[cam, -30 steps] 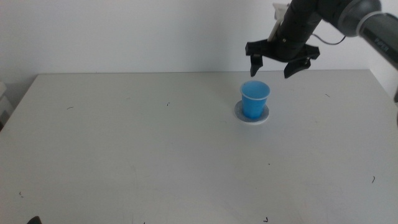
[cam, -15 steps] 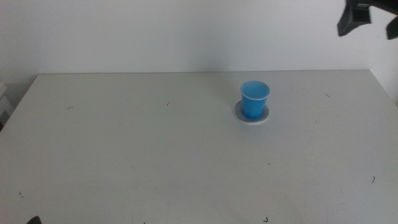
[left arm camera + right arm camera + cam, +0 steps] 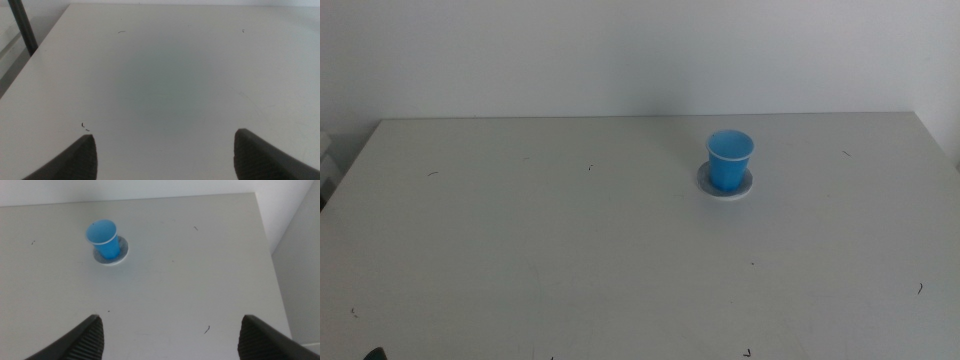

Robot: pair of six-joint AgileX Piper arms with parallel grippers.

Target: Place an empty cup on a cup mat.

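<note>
Upright on our round speckled-grey cup mat [image 3: 728,186] sits the bright blue plastic cup [image 3: 730,159]; our left gripper [image 3: 162,150] and right gripper [image 3: 172,335] both gape wide, empty, over the white table [image 3: 520,240].

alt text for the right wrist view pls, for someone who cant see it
A small blue cup stands upright on a round grey mat on a pale table, untouched. The right pincer hangs open well away from it, its two dark tips at the picture's lower corners.
</note>
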